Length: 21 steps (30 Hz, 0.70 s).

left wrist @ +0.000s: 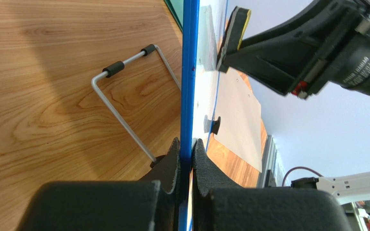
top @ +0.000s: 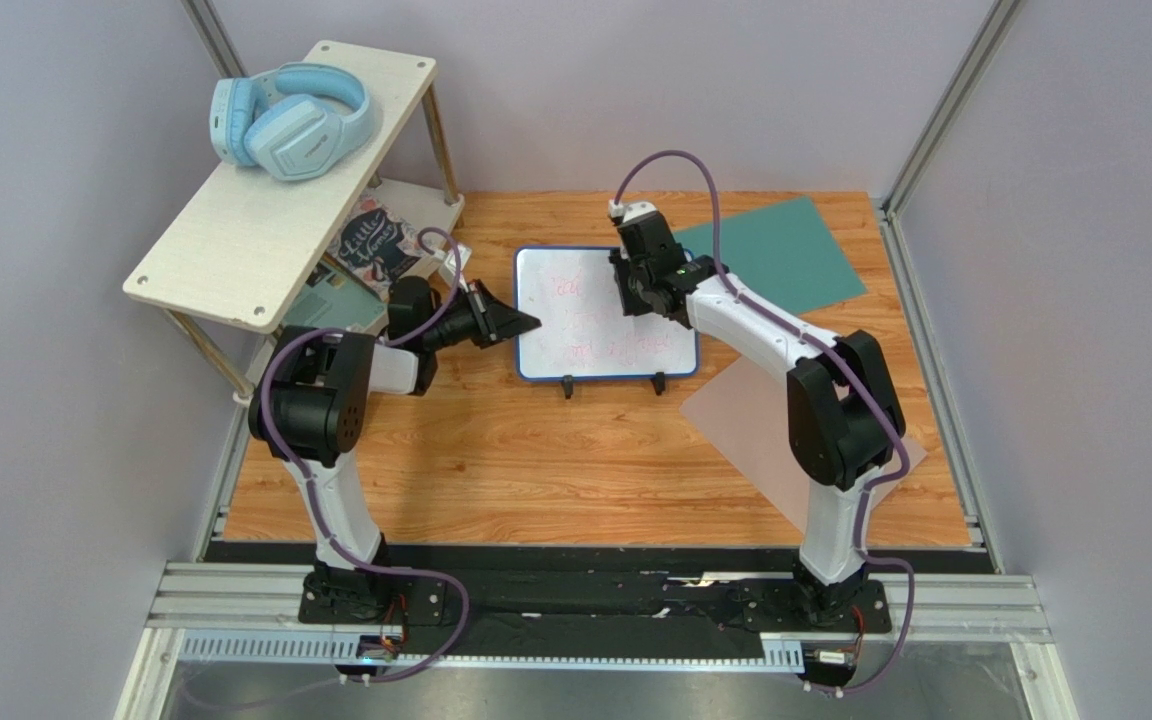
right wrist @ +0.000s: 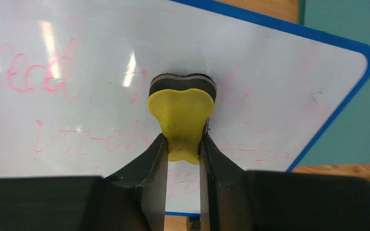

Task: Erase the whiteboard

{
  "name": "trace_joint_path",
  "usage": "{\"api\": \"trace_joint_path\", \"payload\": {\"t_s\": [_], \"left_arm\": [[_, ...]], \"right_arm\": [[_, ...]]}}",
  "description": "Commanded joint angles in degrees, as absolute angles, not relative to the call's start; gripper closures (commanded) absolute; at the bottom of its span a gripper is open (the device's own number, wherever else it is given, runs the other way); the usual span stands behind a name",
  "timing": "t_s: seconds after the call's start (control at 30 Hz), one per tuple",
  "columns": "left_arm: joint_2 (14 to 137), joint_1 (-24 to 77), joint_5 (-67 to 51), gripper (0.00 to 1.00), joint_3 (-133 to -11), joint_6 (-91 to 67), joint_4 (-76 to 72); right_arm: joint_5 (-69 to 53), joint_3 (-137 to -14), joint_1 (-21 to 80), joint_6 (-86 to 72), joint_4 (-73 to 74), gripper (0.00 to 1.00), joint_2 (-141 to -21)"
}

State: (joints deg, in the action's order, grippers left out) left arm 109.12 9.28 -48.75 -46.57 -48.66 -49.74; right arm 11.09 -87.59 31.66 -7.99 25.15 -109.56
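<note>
The whiteboard (top: 590, 323), white with a blue frame and pink writing, stands tilted on the wooden table. My left gripper (top: 519, 321) is shut on its left frame edge (left wrist: 190, 86), a finger on each side. My right gripper (top: 636, 285) is shut on a yellow eraser (right wrist: 182, 115) with a dark felt face. The felt is pressed against the board's upper right part (right wrist: 269, 86). Pink words remain left of and below the eraser. In the left wrist view the eraser (left wrist: 234, 29) touches the board's face.
A teal sheet (top: 778, 248) lies behind the board and a grey-brown sheet (top: 755, 420) to its front right. A white shelf (top: 259, 210) with blue headphones (top: 289, 120) stands at the far left. The board's wire stand (left wrist: 124, 96) rests on the table behind it.
</note>
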Motion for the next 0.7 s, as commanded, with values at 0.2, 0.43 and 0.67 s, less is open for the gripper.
{"api": "trace_joint_path", "payload": {"t_s": [0.2, 0.43, 0.67], "left_arm": [[109.3, 11.8, -42.5, 1.00, -48.8, -38.9, -38.4], [109.2, 11.7, -42.4, 1.00, -48.9, -38.7, -37.6], [109.2, 11.8, -42.2, 1.00, -48.8, -38.6, -37.4]], "right_arm": [[5.2, -98.1, 42.2, -2.7, 30.4, 1.00, -119.6], [14.0, -95.5, 37.3, -10.3, 30.8, 1.00, -119.4], [17.7, -90.4, 29.5, -12.9, 30.0, 1.00, -115.4]]}}
